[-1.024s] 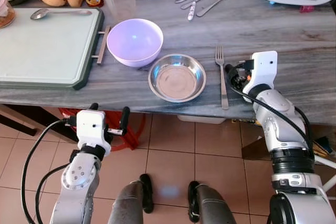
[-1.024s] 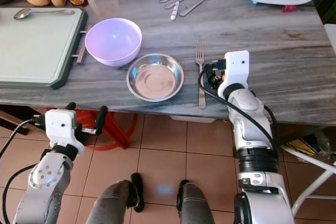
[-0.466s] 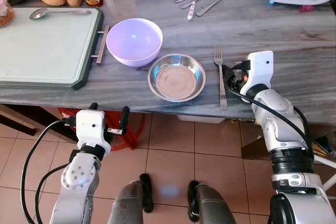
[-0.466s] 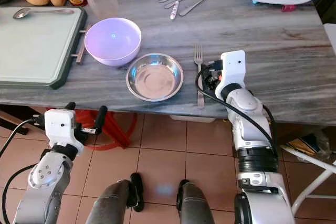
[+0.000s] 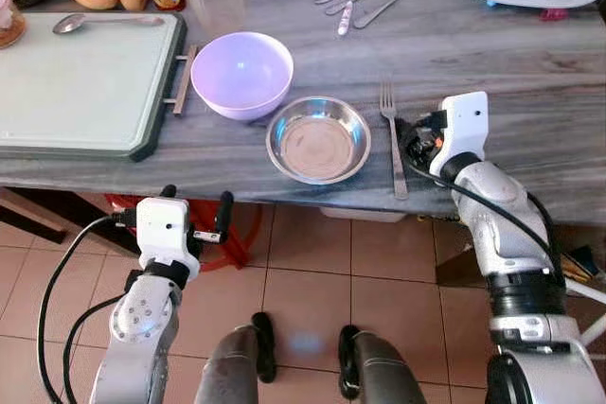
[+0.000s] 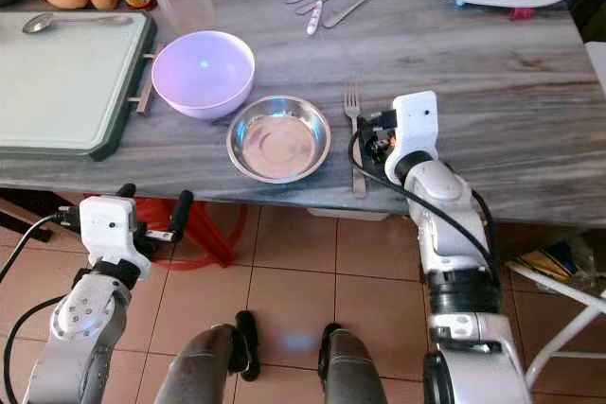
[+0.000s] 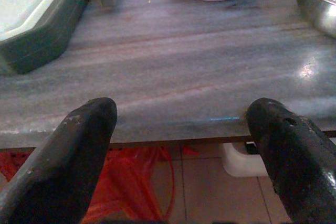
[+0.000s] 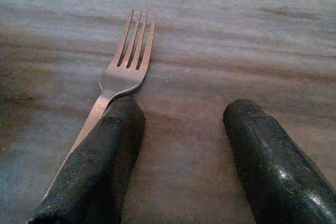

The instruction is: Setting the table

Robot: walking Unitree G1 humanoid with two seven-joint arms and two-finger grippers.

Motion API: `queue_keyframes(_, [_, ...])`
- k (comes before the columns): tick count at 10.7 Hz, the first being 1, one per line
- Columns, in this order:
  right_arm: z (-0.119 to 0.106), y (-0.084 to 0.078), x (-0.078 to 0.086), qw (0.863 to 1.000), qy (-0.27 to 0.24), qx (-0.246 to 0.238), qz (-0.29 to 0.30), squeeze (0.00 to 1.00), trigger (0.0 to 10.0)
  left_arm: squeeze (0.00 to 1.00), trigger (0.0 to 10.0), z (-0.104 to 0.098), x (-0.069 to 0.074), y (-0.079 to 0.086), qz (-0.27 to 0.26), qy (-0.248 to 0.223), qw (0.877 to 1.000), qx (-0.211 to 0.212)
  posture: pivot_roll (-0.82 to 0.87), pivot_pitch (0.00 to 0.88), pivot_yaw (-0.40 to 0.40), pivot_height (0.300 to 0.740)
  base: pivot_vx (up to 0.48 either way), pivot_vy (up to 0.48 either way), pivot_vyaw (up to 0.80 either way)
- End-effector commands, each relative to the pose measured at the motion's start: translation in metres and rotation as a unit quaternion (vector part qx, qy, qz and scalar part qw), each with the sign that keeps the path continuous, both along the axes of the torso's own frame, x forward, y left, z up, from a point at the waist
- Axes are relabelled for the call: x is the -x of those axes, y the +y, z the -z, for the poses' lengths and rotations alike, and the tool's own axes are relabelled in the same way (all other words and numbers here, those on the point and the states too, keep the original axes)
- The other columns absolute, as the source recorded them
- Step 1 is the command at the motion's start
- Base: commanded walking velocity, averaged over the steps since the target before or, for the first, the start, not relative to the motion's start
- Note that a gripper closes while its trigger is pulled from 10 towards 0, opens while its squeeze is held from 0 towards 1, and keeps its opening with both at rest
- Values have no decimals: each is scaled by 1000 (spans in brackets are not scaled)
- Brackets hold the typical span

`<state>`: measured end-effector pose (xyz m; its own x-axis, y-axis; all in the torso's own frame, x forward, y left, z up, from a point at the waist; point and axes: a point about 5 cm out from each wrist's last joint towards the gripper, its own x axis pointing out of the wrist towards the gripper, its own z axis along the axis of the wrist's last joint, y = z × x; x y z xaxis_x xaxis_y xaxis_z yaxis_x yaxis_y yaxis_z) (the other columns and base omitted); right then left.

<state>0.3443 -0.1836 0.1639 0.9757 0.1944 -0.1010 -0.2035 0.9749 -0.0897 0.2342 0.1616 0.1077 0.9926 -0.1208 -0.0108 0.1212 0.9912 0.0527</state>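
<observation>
left pincer (image 7: 178, 145) open, idle below the counter (image 5: 530, 54) edge | bowl (image 5: 318, 139) unmoved | fork (image 5: 391, 136) slid toward bowl over the last second, handle tip at counter edge | right pincer (image 8: 181, 150) open, one finger against fork handle, nudging | place setting nearly aligned

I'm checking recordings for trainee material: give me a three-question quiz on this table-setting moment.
1. True or false: the right gripper is closed around the fork.
2. What lies directly left of the fork? A) the steel bowl B) the purple bowl C) the cutting board
3. Fill in: the left gripper hangs open below the table's ____ edge.

Key
1. False: its fingers are apart, one finger lying against the fork's handle.
2. A
3. front
</observation>
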Motion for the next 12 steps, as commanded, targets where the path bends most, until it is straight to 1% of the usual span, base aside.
queue_keyframes(1, [12, -1, 7, 1000, 24, -2, 7, 0, 10000, 0, 10000, 7, 1, 1, -5, 21, 1000, -4, 4, 283, 40, 740, 0, 0, 0])
queue_keyframes(3, [5, -13, 17, 999, 2, -13, 50, 0, 10000, 0, 10000, 6, 0, 1, -5, 18, 1000, -1, -7, 271, 37, 740, 0, 0, 0])
queue_keyframes(4, [-1, -19, 26, 997, -14, -16, 75, 0, 10000, 0, 10000, 6, -1, 2, -6, 16, 1000, 1, -14, 262, 36, 740, 0, 0, 0])
queue_keyframes(5, [-6, -25, 38, 994, -37, -19, 100, 0, 10000, 0, 10000, 5, -2, 5, -15, 12, 1000, 0, -29, 244, 33, 740, 0, 0, 0])
queue_keyframes(6, [-8, -28, 53, 989, -66, -22, 128, 0, 10000, 0, 10000, 3, -4, 9, -34, 4, 999, -1, -41, 226, 29, 740, 0, 0, 0])
queue_keyframes(7, [-9, -28, 60, 987, -82, -18, 135, 0, 10000, 0, 10000, 3, -6, 11, -45, 2, 999, -5, -45, 211, 25, 740, 0, 0, 0])
queue_keyframes(8, [-7, -23, 72, 983, -112, -22, 141, 0, 10000, 0, 10000, 2, -10, 12, -64, -1, 998, -9, -47, 179, 21, 740, 0, 0, 0])
queue_keyframes(9, [3, -14, 77, 984, -108, -25, 138, 0, 10000, 0, 10000, 2, -14, 13, -67, -8, 998, -4, -48, 148, 17, 740, 0, 0, 0])
queue_keyframes(10, [6, -7, 77, 985, -105, -38, 131, 0, 10000, 0, 10000, 1, -18, 12, -71, -13, 997, -1, -51, 122, 16, 740, 0, 0, 0])
queue_keyframes(11, [4, 2, 71, 984, -121, -46, 122, 0, 10000, 0, 10000, -4, -28, 9, -74, -25, 997, 8, -55, 102, 17, 740, 0, 0, 0])
queue_keyframes(12, [4, 6, 68, 984, -129, -38, 114, 0, 10000, 0, 10000, -7, -33, 6, -73, -32, 997, 11, -57, 92, 15, 740, -262, 0, 0])
